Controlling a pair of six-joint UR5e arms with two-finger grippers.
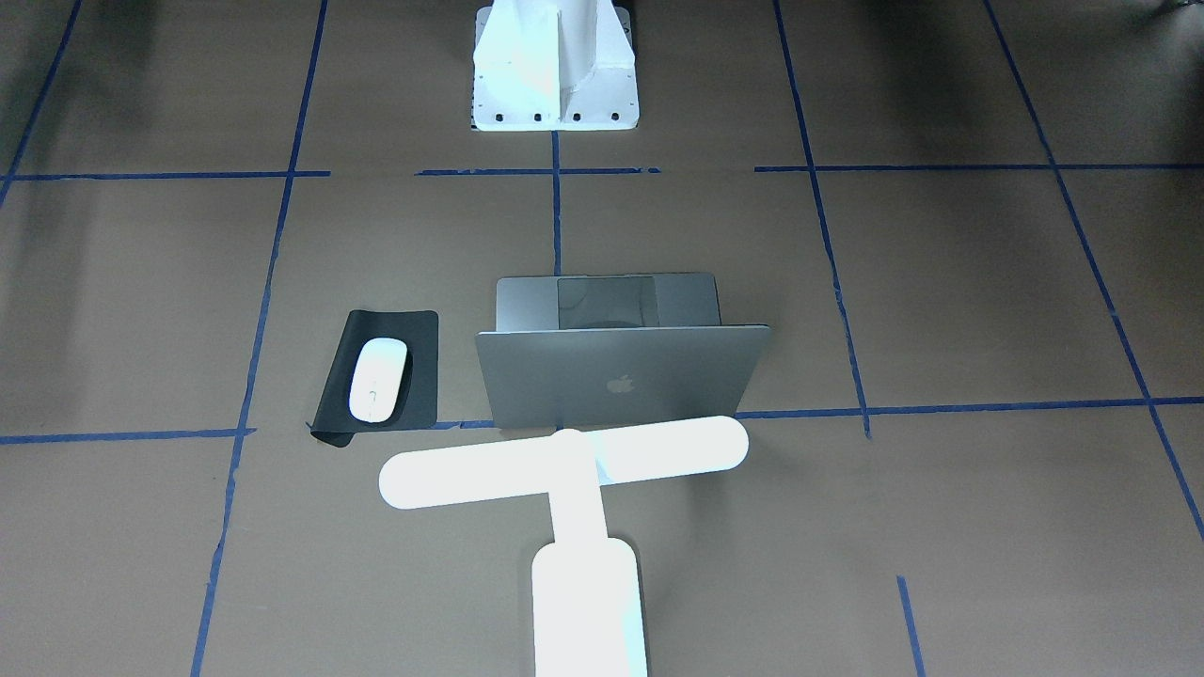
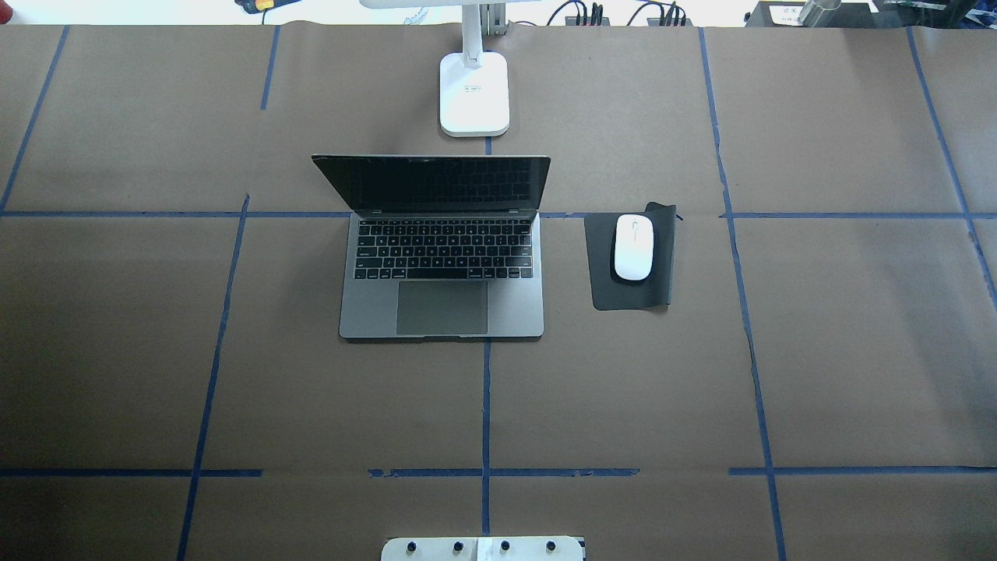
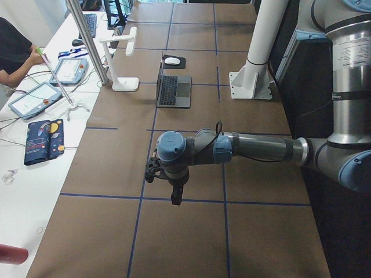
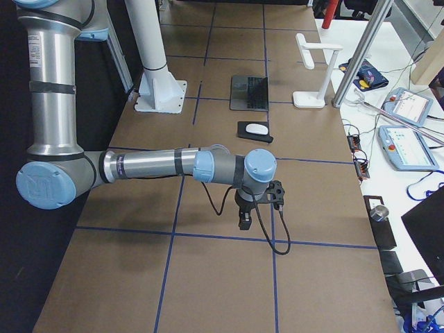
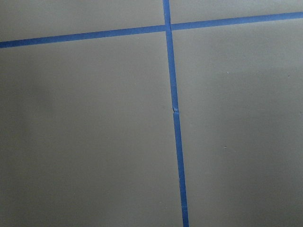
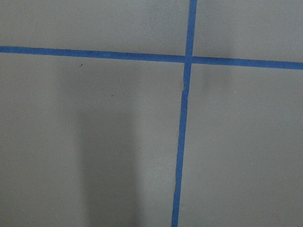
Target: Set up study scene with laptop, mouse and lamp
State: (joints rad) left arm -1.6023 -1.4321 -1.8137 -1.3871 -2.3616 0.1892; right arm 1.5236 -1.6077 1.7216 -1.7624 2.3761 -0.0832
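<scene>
- Silver-grey laptop [image 2: 441, 265] open, keyboard toward the robot.
- White mouse [image 2: 633, 246] on black mat [image 2: 604, 292], just beside laptop, robot's right.
- Lamp [image 2: 474, 93] unlit, behind laptop's lid.
- Left gripper [image 3: 175, 197], right gripper [image 4: 244, 220]: well apart from laptop; side views only, can't tell if spread or pressed together.

White mouse [image 2: 633, 247], black mat [image 2: 632, 265]
</scene>
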